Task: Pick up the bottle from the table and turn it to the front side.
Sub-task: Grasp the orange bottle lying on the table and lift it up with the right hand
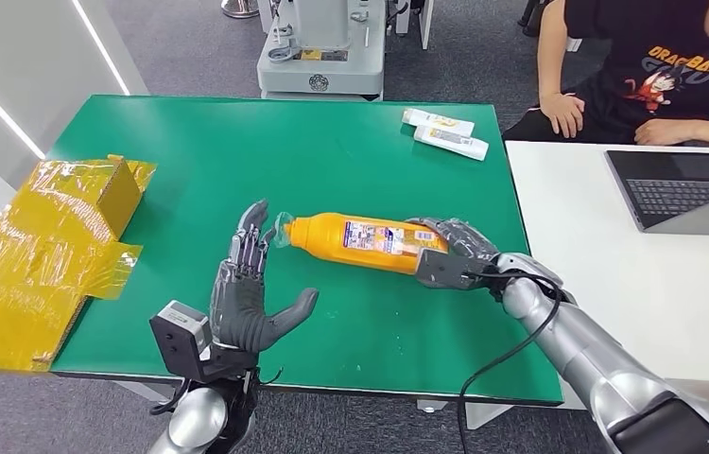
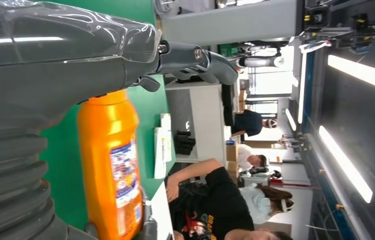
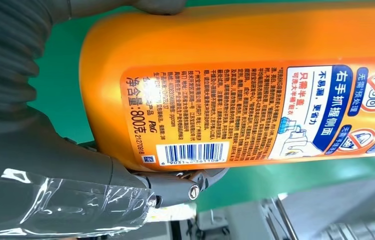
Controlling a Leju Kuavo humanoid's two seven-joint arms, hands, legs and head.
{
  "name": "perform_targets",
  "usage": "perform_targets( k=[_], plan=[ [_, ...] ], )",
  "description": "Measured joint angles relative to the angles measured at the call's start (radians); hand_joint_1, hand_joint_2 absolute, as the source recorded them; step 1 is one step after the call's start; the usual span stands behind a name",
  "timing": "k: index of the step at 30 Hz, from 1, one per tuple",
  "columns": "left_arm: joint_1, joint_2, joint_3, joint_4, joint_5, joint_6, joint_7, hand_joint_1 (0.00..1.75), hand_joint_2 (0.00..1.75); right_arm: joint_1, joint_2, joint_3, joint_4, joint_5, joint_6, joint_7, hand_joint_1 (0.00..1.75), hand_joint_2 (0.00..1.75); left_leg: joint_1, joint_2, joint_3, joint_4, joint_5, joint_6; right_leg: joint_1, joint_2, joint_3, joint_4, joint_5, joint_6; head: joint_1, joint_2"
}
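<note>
An orange bottle (image 1: 360, 241) with a clear cap is held on its side above the middle of the green table (image 1: 351, 161), cap toward my left. My right hand (image 1: 450, 251) grips its base end. In the right wrist view the bottle (image 3: 235, 90) shows a label with small print and a barcode, with my right hand (image 3: 50, 165) wrapped around the base. My left hand (image 1: 247, 293) stands open beside the cap, fingers up, thumb out, holding nothing. In the left wrist view the bottle (image 2: 110, 165) is just past my left hand (image 2: 50, 60).
A yellow taped cardboard box (image 1: 48, 246) hangs over the table's left edge. Two white tubes (image 1: 445, 132) lie at the far right corner. A white table (image 1: 634, 274) with a laptop (image 1: 682, 189) adjoins on the right, where a person (image 1: 653, 66) sits. A machine base (image 1: 322, 57) stands behind.
</note>
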Motion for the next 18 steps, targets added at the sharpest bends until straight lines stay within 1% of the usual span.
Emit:
perform_targets(
  k=[5,10,18],
  plan=[
    [0.000,0.002,0.001,0.000,-0.004,0.004,-0.001,0.00,1.75,0.088,-0.027,-0.046,-0.130,-0.017,-0.041,-0.015,1.75,1.75,0.000,0.000,0.000,0.000,0.000,0.000,0.000,0.000,0.000,0.000,0.000,0.000,0.000,0.000],
    [-0.004,0.007,0.009,0.000,-0.015,0.004,-0.001,0.00,1.75,0.169,-0.044,-0.080,-0.238,-0.017,-0.056,-0.013,1.75,1.75,0.000,0.000,0.000,0.000,-0.001,0.000,0.000,0.000,0.000,0.000,0.000,0.000,0.000,0.000],
    [-0.005,0.010,0.014,0.000,-0.015,0.001,-0.001,0.00,1.75,0.204,-0.055,-0.102,-0.304,-0.017,-0.058,-0.012,1.75,1.75,0.000,0.000,0.000,0.000,-0.001,0.000,0.000,0.000,0.000,0.000,0.000,0.000,0.000,0.000]
  ],
)
